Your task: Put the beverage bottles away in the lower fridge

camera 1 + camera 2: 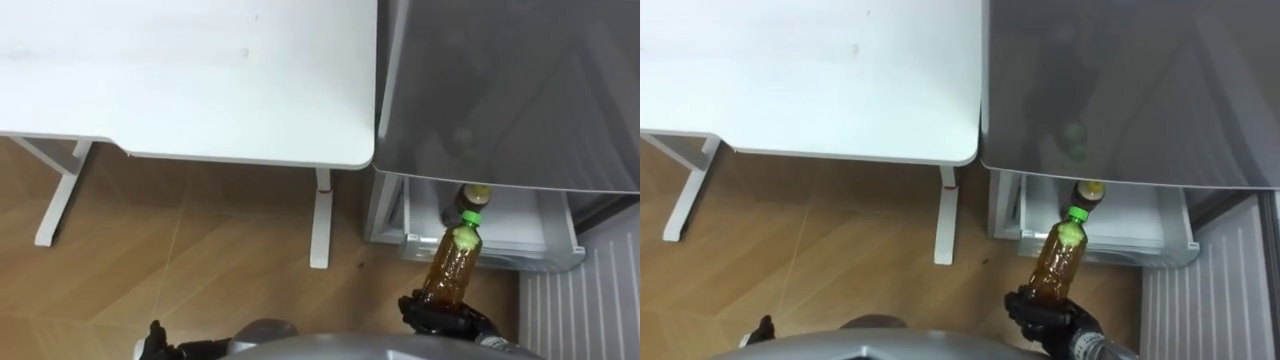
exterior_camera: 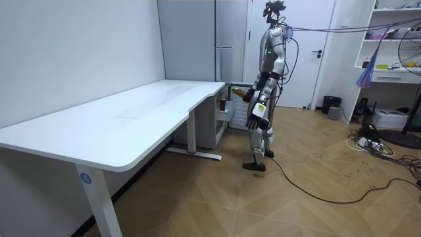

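1. the right hand (image 1: 445,318) has its fingers curled round the base of the amber bottle (image 1: 452,262), green cap tilted toward the open lower fridge drawer (image 1: 500,258).
2. the bottle hangs over the drawer's front rim, not set down.
3. a second bottle (image 1: 474,197) stands inside, just beyond the cap.
4. the white table (image 1: 200,70) edge and its leg (image 1: 320,225) lie close on the left; a ribbed panel (image 1: 580,300) bounds the right.
5. the left hand (image 1: 155,340) is low over bare floor (image 1: 200,250); i cannot tell its fingers' state.

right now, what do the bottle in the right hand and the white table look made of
The bottle looks like clear glossy plastic: amber drink shows through, green cap on top. The table top seems matte white laminate or painted board; its white legs look like metal.
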Motion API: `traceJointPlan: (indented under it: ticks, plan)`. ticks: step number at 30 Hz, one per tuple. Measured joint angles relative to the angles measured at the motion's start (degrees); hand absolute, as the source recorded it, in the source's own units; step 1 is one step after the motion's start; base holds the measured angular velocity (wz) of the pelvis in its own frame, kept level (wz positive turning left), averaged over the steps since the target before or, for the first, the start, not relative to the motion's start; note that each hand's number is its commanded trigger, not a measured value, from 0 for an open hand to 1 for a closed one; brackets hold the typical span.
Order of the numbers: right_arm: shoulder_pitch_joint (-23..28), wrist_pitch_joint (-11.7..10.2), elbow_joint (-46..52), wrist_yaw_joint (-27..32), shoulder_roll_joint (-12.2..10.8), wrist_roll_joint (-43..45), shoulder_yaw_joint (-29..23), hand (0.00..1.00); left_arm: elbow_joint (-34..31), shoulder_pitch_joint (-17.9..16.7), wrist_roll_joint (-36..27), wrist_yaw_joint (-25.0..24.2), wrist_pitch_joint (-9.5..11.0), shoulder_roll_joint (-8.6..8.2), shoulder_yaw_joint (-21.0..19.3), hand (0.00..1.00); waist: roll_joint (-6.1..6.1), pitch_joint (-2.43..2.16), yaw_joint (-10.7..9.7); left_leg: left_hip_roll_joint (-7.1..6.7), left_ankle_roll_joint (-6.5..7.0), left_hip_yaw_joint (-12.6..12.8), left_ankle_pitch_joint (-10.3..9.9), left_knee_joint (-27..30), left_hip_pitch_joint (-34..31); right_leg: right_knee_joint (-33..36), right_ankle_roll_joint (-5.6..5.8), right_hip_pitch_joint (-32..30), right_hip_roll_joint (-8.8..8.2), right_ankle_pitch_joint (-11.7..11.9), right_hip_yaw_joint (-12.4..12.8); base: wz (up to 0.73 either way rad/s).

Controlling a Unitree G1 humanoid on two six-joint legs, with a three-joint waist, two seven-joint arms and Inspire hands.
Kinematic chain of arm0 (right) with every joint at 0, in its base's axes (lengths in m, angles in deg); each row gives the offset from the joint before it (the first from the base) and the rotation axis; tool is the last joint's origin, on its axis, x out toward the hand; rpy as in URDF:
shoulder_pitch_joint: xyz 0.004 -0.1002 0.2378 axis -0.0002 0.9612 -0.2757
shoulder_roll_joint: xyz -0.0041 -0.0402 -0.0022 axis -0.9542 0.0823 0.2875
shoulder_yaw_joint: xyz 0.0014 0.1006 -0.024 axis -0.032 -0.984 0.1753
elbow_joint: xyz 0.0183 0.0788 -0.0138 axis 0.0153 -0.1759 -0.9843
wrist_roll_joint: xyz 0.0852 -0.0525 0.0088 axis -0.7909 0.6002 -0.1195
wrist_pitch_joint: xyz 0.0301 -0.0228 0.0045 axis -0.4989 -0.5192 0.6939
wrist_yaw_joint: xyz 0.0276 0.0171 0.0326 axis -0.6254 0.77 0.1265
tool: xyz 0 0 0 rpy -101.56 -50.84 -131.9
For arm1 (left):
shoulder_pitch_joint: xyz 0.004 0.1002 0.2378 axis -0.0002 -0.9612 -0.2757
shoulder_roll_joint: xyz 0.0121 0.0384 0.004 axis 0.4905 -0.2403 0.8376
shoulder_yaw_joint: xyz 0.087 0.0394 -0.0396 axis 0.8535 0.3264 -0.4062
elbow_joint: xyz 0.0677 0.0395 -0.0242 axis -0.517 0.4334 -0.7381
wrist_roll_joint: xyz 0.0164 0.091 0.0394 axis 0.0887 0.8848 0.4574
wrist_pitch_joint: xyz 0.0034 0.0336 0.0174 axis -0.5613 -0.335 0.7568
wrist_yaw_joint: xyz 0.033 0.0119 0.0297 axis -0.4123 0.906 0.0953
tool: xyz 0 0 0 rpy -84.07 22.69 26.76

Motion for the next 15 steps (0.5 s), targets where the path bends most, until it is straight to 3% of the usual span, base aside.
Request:
traceJointPlan:
  ticks: [4,7,8,15]
  plan:
    - [-2.02,0.01,-2.13,0.19,-0.22,0.82,-0.03,1.0,0.31,0.5,0.47,-0.64,-0.84,0.12,-0.01,0.0,0.31,-0.26,-0.16,0.01,0.04,-0.27,0.01,0.82,-2.21,0.41,0.01,-1.94,0.05,-0.01,0.02,0.01]
    - [-5.27,0.01,-6.11,0.2,-0.21,0.59,0.0,1.0,2.55,3.0,0.71,-1.67,-0.95,0.13,0.03,0.0,0.79,-0.34,-0.2,-0.01,0.14,-0.87,0.13,1.71,-4.72,0.96,-0.01,-3.98,0.09,0.01,-0.58,0.12]
    - [-6.4,0.01,-7.44,0.2,-0.21,0.63,0.03,1.0,3.84,3.97,1.25,-1.92,-0.94,0.22,0.11,0.0,0.8,-0.03,-0.14,-0.09,0.17,-1.26,0.16,1.85,-5.11,1.0,-0.04,-4.1,0.08,0.03,-1.01,0.16]
    - [-15.87,0.02,-13.6,0.91,-0.3,1.15,0.07,1.0,9.16,11.01,2.45,-3.05,-0.73,1.09,2.98,0.0,1.2,0.43,-0.91,-0.26,0.2,-2.98,1.41,2.63,-10.81,3.33,-0.09,-9.4,-0.04,0.05,-2.84,0.15]
